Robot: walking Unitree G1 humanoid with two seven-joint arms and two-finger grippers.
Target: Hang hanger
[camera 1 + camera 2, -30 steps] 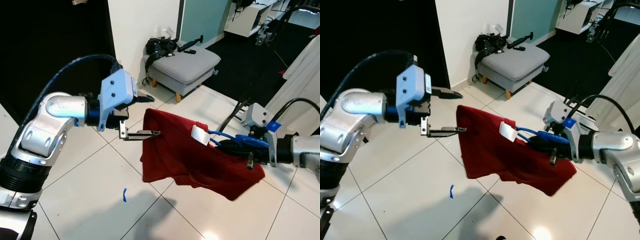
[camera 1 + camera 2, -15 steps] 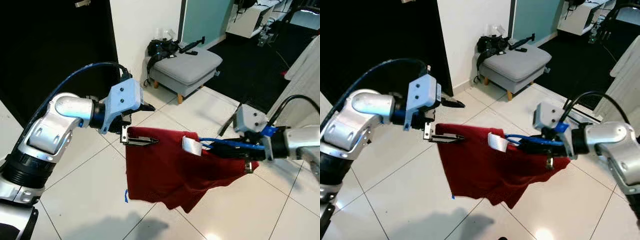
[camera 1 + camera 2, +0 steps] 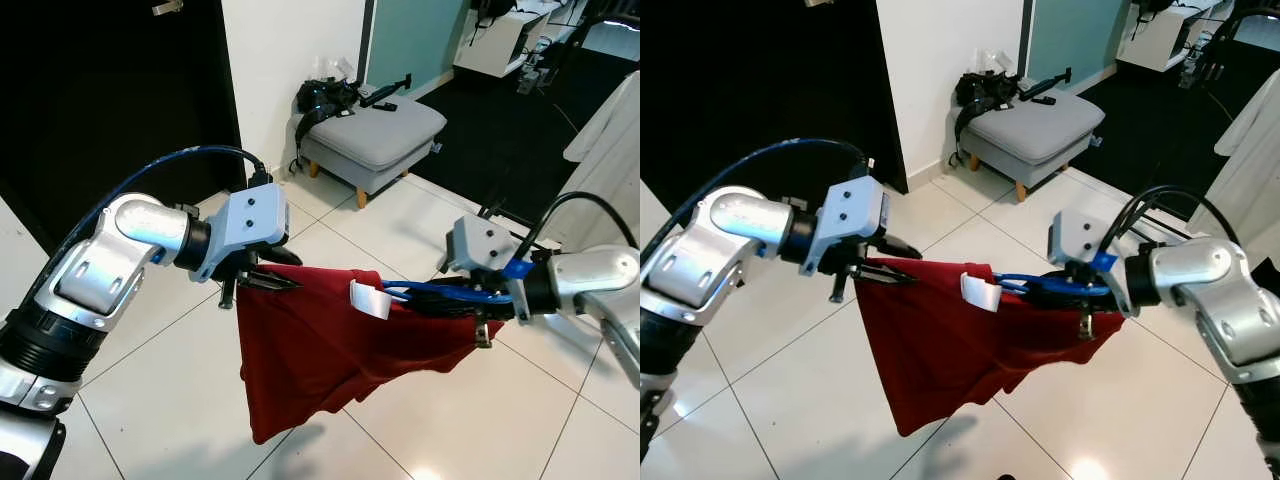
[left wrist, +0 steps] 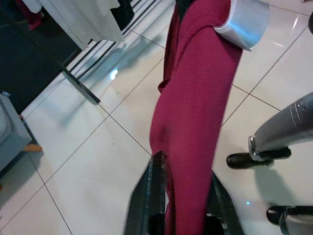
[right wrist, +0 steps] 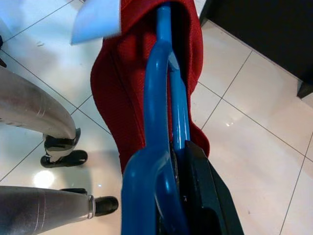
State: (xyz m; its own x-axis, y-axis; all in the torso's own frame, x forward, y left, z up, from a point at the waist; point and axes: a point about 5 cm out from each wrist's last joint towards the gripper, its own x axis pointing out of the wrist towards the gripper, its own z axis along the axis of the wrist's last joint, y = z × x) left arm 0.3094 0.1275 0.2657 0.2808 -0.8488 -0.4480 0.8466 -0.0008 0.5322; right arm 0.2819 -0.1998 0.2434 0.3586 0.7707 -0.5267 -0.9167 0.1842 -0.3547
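Observation:
A red garment (image 3: 315,345) hangs stretched between my two arms above the tiled floor. My left gripper (image 3: 266,283) is shut on its upper left edge; in the left wrist view the cloth (image 4: 195,112) runs between the black fingers (image 4: 156,191). My right gripper (image 3: 455,300) is shut on a blue hanger (image 3: 432,292) whose arm is pushed inside the garment. A white label (image 3: 368,299) sticks out at the neck. In the right wrist view the blue hanger (image 5: 161,117) goes into the red cloth (image 5: 120,103).
A grey footstool (image 3: 374,132) with black gear on it stands by the white wall behind. A dark doorway (image 3: 110,90) is at the left. White clothes (image 3: 608,130) hang on a rack at the right, its black foot (image 3: 490,214) on the floor.
My left gripper, open beside the garment's edge a second ago, has shut on it. My right arm and the garment shifted left, and the cloth now hangs lower between them.

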